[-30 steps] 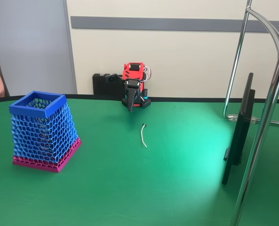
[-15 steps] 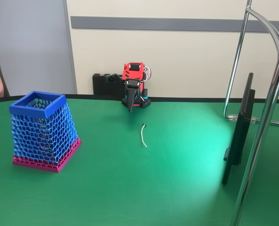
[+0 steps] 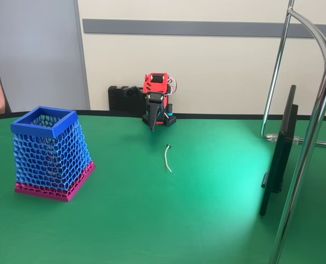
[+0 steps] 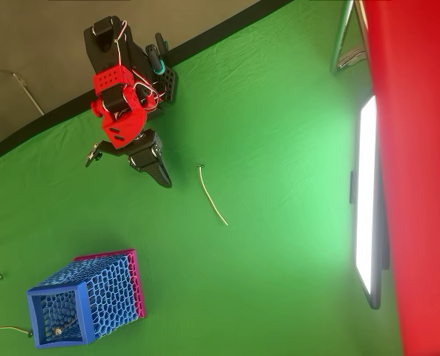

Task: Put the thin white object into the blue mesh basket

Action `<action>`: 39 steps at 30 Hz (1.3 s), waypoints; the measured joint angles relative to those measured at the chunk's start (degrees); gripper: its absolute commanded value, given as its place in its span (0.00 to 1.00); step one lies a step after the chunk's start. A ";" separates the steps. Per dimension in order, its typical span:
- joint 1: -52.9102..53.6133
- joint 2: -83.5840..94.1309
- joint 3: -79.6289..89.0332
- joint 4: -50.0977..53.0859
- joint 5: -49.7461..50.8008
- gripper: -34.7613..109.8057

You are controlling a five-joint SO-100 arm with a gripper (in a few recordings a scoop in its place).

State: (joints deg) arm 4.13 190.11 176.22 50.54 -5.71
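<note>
Blue honeycomb-mesh basket with magenta base, upright at left of green bench | black hand closed, empty, pointing down | thin, slightly curved white strand lying flat mid-bench just in front of the hand, darker tip toward the arm, long axis near-to-far.

A lab or office test bench is being shown: a curved table is being covered in green cloth, a chrome stand and a monitor are being kept beside it, and plain walls with a grey rail are being seen behind.
</note>
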 measured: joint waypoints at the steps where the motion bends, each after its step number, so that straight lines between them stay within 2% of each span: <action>1: 0.00 -0.18 0.00 -0.26 -0.18 0.25; 9: -0.26 -9.14 -1.85 -4.22 -1.49 0.25; 30: -2.81 -46.58 -26.54 -5.19 -7.56 0.25; 39: -4.13 -63.46 -45.18 2.20 -11.95 0.26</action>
State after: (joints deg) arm 0.00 126.65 131.04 52.73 -17.67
